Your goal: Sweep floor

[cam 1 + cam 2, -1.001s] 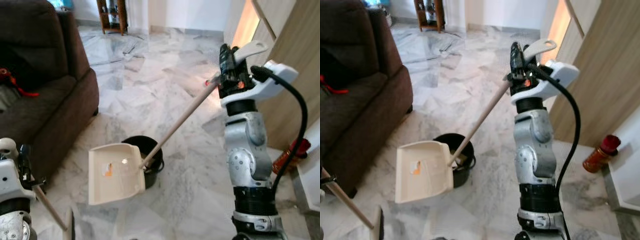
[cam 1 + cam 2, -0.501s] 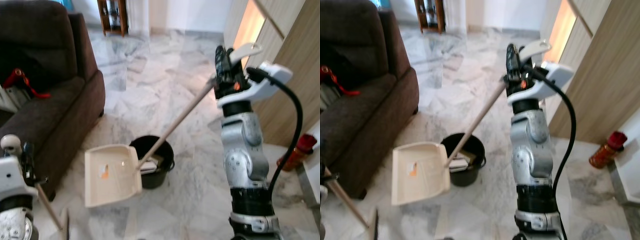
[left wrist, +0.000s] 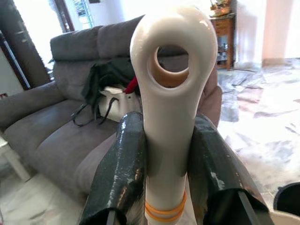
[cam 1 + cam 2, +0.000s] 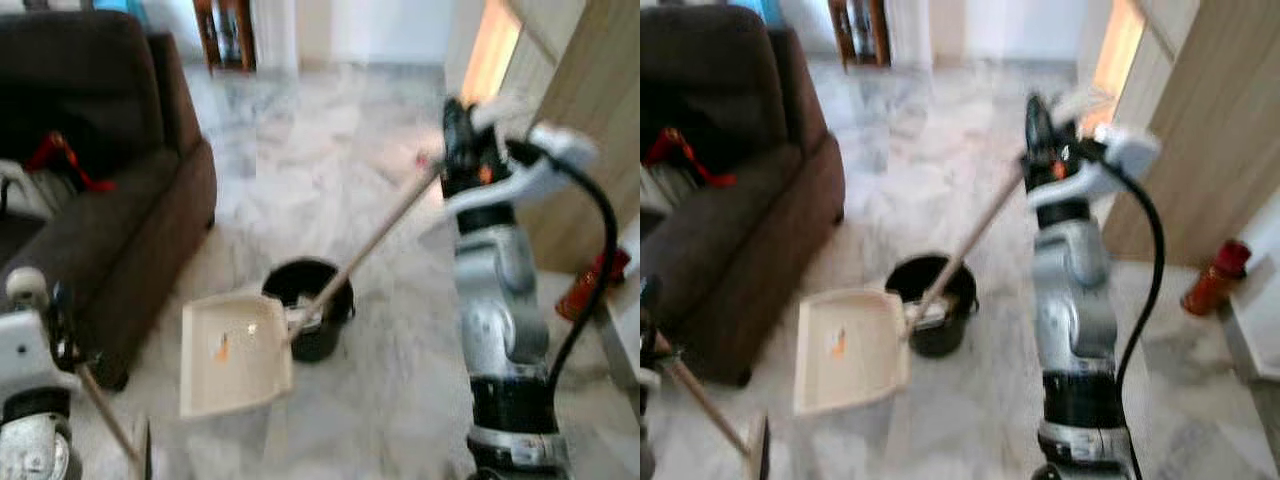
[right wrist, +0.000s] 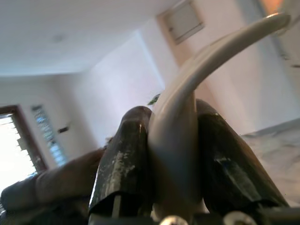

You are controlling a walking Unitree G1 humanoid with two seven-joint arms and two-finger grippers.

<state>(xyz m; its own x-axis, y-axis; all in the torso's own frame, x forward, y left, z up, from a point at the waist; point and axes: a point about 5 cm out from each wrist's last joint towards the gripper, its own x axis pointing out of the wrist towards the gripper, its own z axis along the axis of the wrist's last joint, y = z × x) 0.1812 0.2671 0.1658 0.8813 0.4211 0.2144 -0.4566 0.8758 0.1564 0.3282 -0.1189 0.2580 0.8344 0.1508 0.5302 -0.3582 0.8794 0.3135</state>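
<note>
My right gripper (image 4: pixel 462 150) is raised high and shut on the white curved end of the dustpan's long wooden handle (image 4: pixel 370 245); its wrist view has the black fingers (image 5: pixel 124 159) clamped on that white end (image 5: pixel 187 93). The cream dustpan (image 4: pixel 235 355) hangs low, tilted, right beside a black bucket (image 4: pixel 305 290), with a small orange scrap (image 4: pixel 221 347) on it. At lower left, my left gripper (image 4: pixel 60 330) is shut on the broom's handle (image 4: pixel 105 415). The broom's white cap with a hole (image 3: pixel 173 93) sits between the fingers (image 3: pixel 122 173).
A dark brown sofa (image 4: pixel 110 200) with a red strap and clutter stands at the left. A wooden panel wall (image 4: pixel 590 90) and a red bottle (image 4: pixel 590 285) are at the right. Marble floor stretches ahead toward a wooden shelf (image 4: pixel 228 35).
The whole picture has shifted and blurred, so the camera is moving. Both grips are unchanged, and the dustpan still hangs beside the bucket.
</note>
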